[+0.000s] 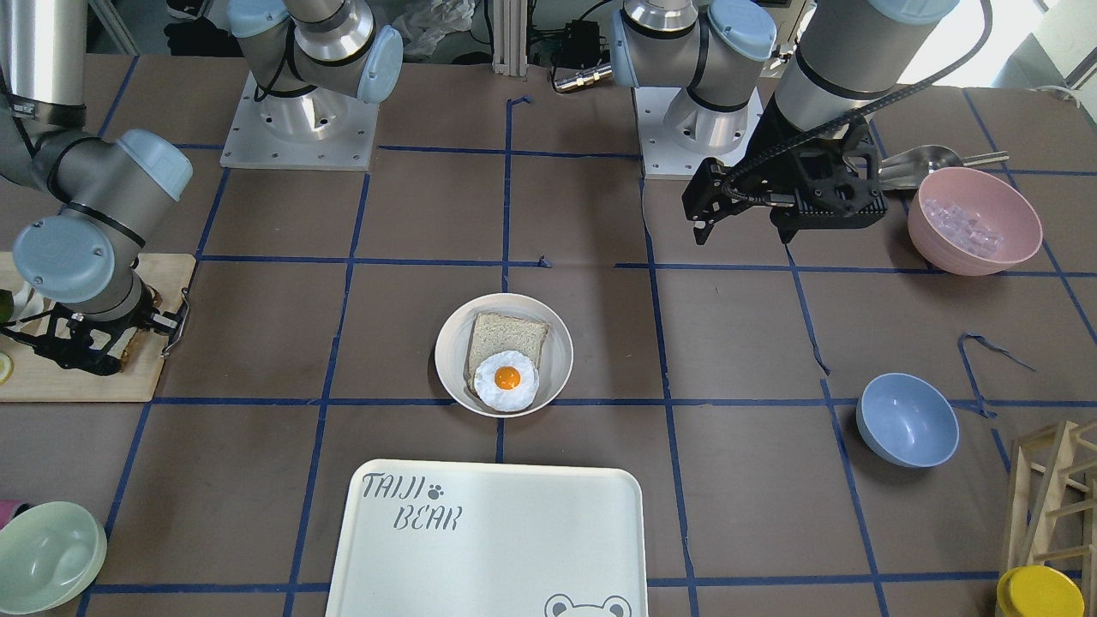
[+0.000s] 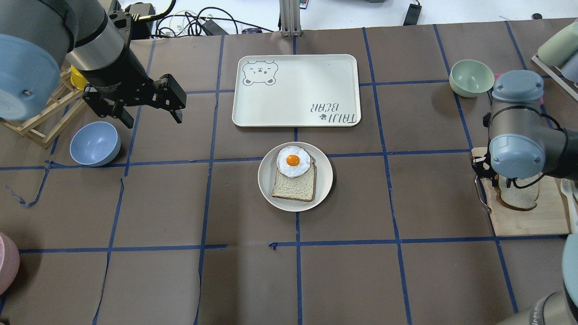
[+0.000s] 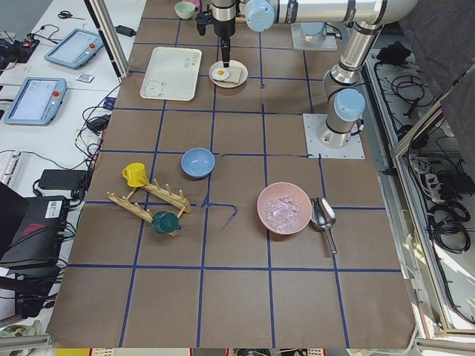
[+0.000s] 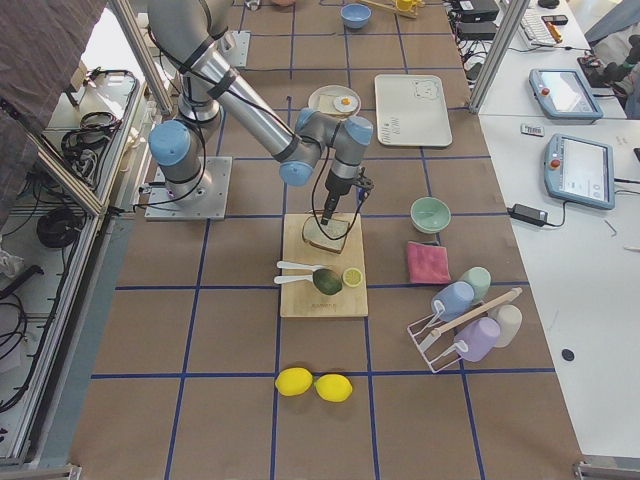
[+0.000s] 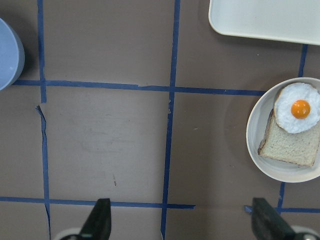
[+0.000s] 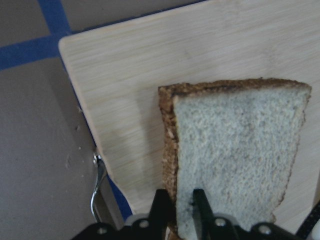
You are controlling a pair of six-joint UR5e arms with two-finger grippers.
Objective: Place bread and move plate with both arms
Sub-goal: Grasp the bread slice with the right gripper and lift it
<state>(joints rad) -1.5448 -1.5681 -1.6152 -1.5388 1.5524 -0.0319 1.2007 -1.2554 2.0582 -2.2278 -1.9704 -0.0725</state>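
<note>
1. The plate (image 2: 267,180) sits in the middle of the table. It holds a paler slice (image 2: 293,187) with a fried egg (image 2: 293,161) lying on the half of it towards the far edge.
2. A pink bowl (image 1: 974,220) near the robot-side edge at the left end holds clear ice cubes (image 1: 964,227). A metal scoop (image 1: 924,162) lies just beside it.
3. A blue bowl (image 1: 907,419) stands towards the left end, and a green bowl (image 1: 47,557) stands at the far right corner.
4. The "TAIJI BEAR" tray (image 1: 488,548) lies at the middle of the far edge.
5. The bread (image 6: 235,155) is at the wooden cutting board (image 2: 528,223) by the right end of the table, well apart from the plate.
6. The right gripper (image 6: 180,200) has its jaws clamped on the slice's left edge.
7. From overhead, the right wrist covers that gripper and part of the slice. I cannot tell whether the slice touches the board.
8. The slice has a light, speckled crumb and a dark brown crust.
9. The left gripper (image 2: 153,121) hangs above bare table towards the left end, with its jaws spread wide apart and nothing between them.
</note>
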